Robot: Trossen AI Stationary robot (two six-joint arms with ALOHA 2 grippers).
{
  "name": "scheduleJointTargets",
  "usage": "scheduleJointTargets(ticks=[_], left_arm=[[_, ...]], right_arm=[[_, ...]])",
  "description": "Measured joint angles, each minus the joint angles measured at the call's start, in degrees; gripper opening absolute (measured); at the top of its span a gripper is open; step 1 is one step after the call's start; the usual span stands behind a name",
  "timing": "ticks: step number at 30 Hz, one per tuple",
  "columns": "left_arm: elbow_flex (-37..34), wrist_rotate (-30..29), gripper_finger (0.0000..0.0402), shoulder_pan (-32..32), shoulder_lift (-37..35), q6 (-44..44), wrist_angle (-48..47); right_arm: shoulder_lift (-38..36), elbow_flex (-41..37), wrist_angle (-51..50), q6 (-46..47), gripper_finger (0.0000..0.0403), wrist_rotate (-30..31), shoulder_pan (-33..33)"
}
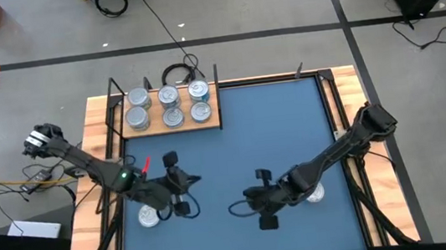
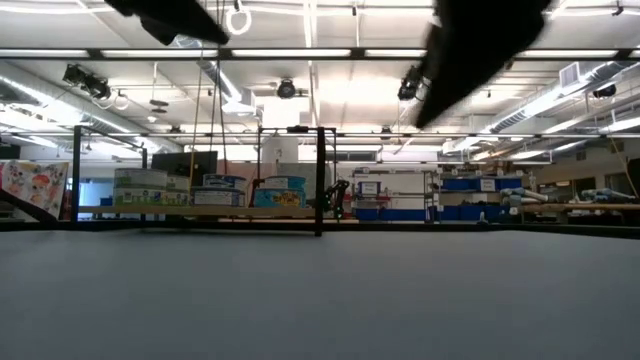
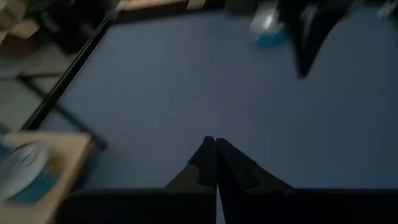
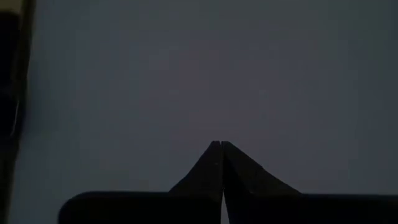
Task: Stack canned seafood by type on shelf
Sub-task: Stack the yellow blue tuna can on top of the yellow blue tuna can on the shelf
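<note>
Presently: shelf (image 1: pixel 171 127), tins (image 1: pixel 170 107) stacked in two rows; left gripper (image 3: pixel 215 144) and right gripper (image 4: pixel 222 144) closed, empty, over mat (image 1: pixel 241 140).

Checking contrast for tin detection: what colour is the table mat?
Blue, plain; the table mat shows best in the high view.

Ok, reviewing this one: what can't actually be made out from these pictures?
- Tin types: lids on the shelf are too small in the high view to read.
- Tin by the left arm: partly covered by that arm; any label unseen.
- Tin by the right arm: largely under the arm.
- Low view: both arms cut off by the top edge; the grippers show only dark and blurred.
- Left wrist view: blurred; the tin on wood is cut by the edge.
</note>
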Motion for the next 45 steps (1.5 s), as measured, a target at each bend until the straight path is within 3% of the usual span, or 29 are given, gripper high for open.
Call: scheduleJointTargets(ticks=[6, 11, 18, 22, 38, 45], left_arm=[[-4.44, 0.36, 0.0003, -1.51, 0.02, 3.17, 14.51], [-5.64, 0.40, 0.0003, -1.73, 0.05, 2.64, 14.99], [-7.79, 0.39, 0.0002, -1.78, 0.07, 1.63, 16.52], [-8.86, 0.39, 0.0002, -1.77, 0.07, 1.60, 16.89], [-9.22, 0.87, 0.0006, -1.78, 0.58, -0.44, 17.78], [-9.22, 0.87, 0.0006, -1.78, 4.77, 0.02, 24.27]], right_arm=[[0.04, 0.00, -13.62, 14.82, 0.0028, -5.48, 3.75], [0.04, 0.00, -25.03, 31.17, 0.0059, -7.74, 6.45], [0.11, 0.00, -33.72, 47.73, 0.0116, -8.14, 8.25], [0.20, 0.00, -39.66, 55.89, 0.0125, -8.53, 8.59], [0.28, -4.14, -37.63, 63.27, 0.0115, -9.59, 8.90], [0.28, -7.18, -34.94, 63.70, 0.0096, -9.59, 8.90]])
